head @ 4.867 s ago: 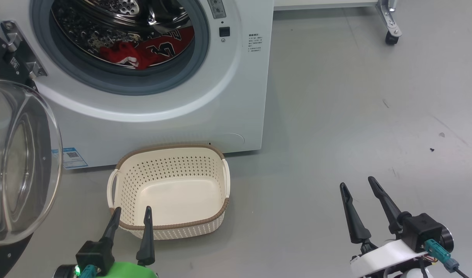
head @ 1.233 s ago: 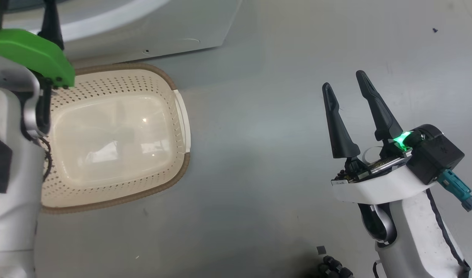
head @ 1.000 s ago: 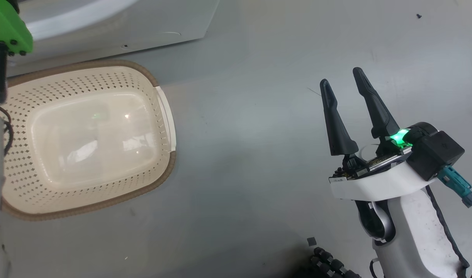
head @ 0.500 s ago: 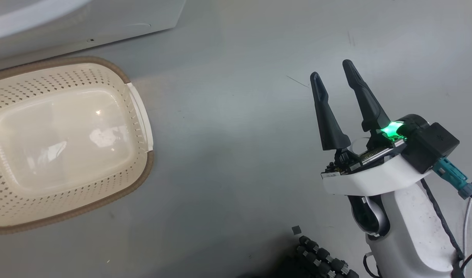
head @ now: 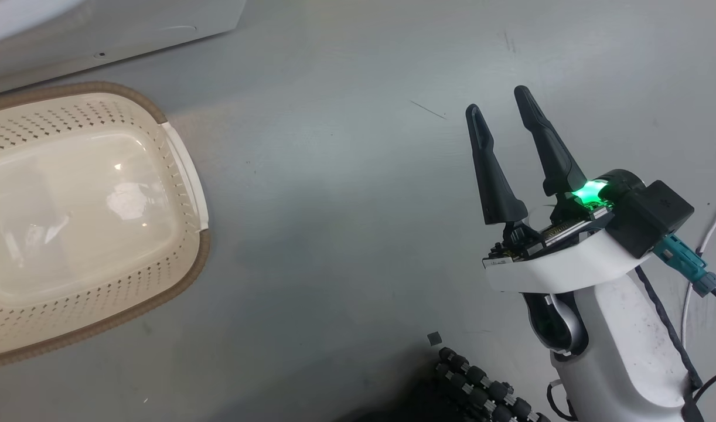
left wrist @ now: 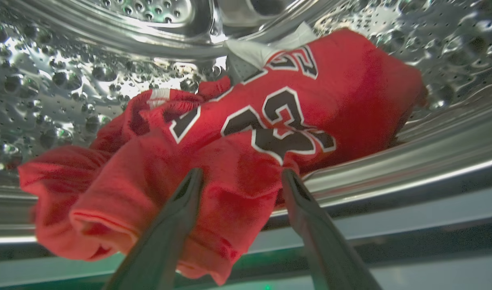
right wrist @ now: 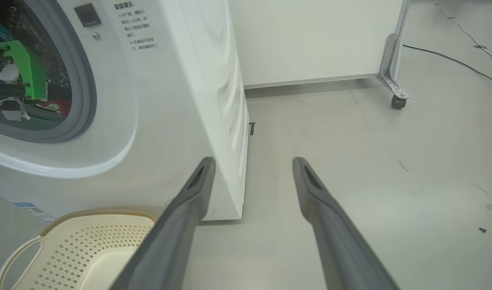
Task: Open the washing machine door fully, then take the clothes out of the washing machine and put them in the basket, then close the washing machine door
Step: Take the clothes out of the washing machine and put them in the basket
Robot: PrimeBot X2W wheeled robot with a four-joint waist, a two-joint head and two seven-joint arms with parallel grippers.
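The left arm has left its spot in front of the basket [head: 201,258] and gone into the washing machine [right wrist: 181,100], and our head camera has swung down and to the right, so the basket now sits at the left edge of the head view. From the right wrist we see the left arm's green wrist cover [right wrist: 26,72] inside the round opening, framed by the grey seal. Inside, the left gripper [left wrist: 242,173] has its two dark fingers spread wide, tips over the nearest fold of the clothes [left wrist: 270,112]. We cannot tell whether the tips touch the cloth, but nothing is pinched between them. The red jersey lies crumpled at the bottom of the perforated steel drum [left wrist: 69,80], with the black, white-edged "23" facing the left wrist camera and a bunched fold spilling over the drum's front lip. Outside, the right gripper [head: 497,99] hangs over the bare grey floor [head: 334,205] with its fingers spread too, holding nothing, well apart from the basket and off to the right of the machine's front corner. A green light glows at its base. The basket stands on the floor just in front of the machine, its cream bottom bare and shiny.
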